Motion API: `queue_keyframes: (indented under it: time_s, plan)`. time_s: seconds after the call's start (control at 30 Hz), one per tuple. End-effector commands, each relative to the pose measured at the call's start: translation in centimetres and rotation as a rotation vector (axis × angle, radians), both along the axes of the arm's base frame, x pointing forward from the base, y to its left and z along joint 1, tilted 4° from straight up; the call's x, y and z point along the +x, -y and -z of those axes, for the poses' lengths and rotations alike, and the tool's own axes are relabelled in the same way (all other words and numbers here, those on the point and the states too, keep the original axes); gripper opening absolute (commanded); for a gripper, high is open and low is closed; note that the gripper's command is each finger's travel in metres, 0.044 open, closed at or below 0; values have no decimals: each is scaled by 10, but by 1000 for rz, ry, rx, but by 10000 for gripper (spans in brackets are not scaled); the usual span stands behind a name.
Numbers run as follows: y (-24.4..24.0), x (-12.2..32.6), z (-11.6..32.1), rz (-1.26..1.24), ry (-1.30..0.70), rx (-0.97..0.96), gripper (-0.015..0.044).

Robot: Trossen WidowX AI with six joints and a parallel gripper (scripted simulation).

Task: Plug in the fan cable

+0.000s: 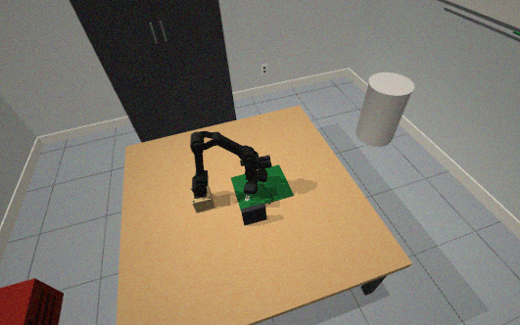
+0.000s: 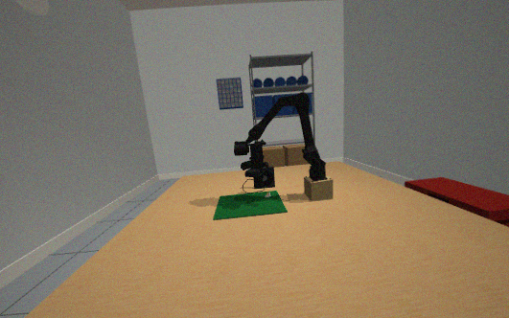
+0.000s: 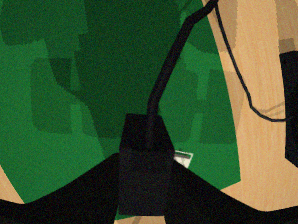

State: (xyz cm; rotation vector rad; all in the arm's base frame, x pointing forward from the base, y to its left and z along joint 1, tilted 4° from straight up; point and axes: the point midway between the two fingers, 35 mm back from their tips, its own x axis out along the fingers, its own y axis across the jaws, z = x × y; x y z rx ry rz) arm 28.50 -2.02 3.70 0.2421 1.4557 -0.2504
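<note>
My gripper [image 1: 256, 182] [image 2: 251, 172] [image 3: 141, 163] is shut on the cable's black plug [image 3: 145, 175] and holds it above the green board [image 1: 283, 185] [image 2: 225, 211] [image 3: 220, 167]. The cable [image 3: 170, 65] leaves the plug's top, thins and loops to the black fan block [image 1: 254, 214] [image 2: 265, 177] [image 3: 292, 110] beside the board. The white four-pin header [image 1: 247, 198] [image 2: 268, 194] [image 3: 184, 159] is on the board. In the wrist view it shows just right of the plug, partly covered by the plug and finger. The plug's underside is hidden, and it is too small to make out in the top and exterior views.
The arm's base stands on a tan block [image 1: 203, 204] [image 2: 318, 189] on the wooden table [image 1: 191, 255] [image 2: 307, 259], beside the board. The fan block stands close to the board's edge near the header. The loose cable loop hangs between gripper and fan.
</note>
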Motion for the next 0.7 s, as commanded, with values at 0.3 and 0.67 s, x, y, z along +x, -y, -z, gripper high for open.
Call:
queue_keyframes:
  time_s: [0.3, 0.67]
  plan:
    - [5, -12, 3, 447, 1, 46, 0]
    - [9, -20, 4, 825, 8, 81, 0]
